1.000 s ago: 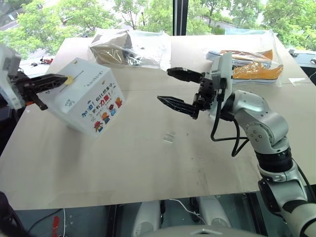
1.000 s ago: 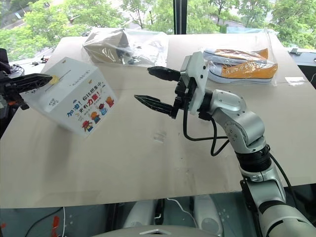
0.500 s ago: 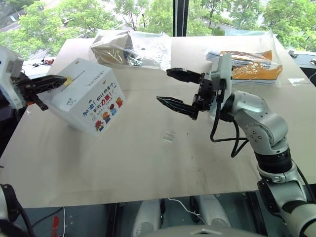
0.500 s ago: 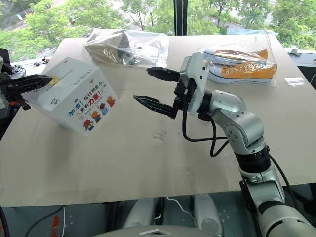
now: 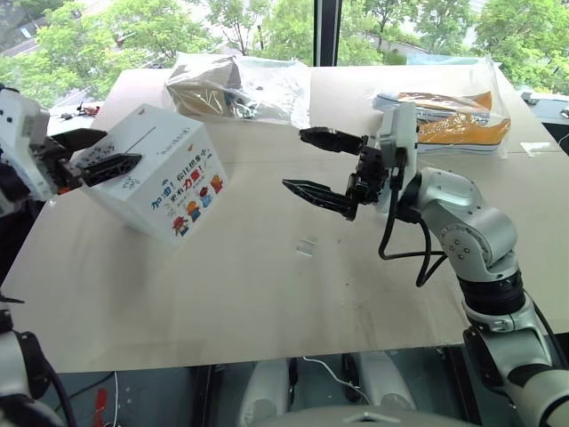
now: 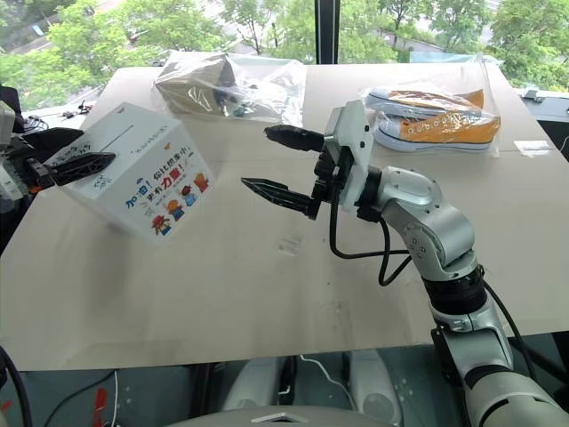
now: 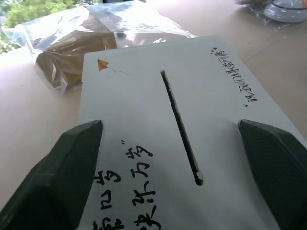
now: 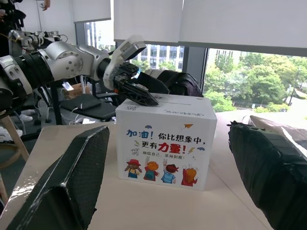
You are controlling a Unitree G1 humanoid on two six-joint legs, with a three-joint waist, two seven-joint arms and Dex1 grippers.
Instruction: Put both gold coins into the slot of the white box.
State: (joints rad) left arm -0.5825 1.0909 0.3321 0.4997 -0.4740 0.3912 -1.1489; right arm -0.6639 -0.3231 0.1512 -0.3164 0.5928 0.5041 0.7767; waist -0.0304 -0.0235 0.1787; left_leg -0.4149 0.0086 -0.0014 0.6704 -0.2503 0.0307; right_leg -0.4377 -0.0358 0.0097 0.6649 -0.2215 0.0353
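Hands are both standing with fingers spread and gripping nothing: the left hand (image 5: pixel 98 153) is hovering at the white box's (image 5: pixel 169 182) upper face at about nine o'clock on the counter (image 5: pixel 267 285), its fingers straddling the slot (image 7: pixel 181 128), while the right hand (image 5: pixel 322 165) is hanging in the air near the centre, pointing toward the box. Box is sitting at the counter's ten o'clock with its cartoon side facing the right hand, a clear plastic bag (image 5: pixel 236 84) lying behind it toward twelve o'clock.
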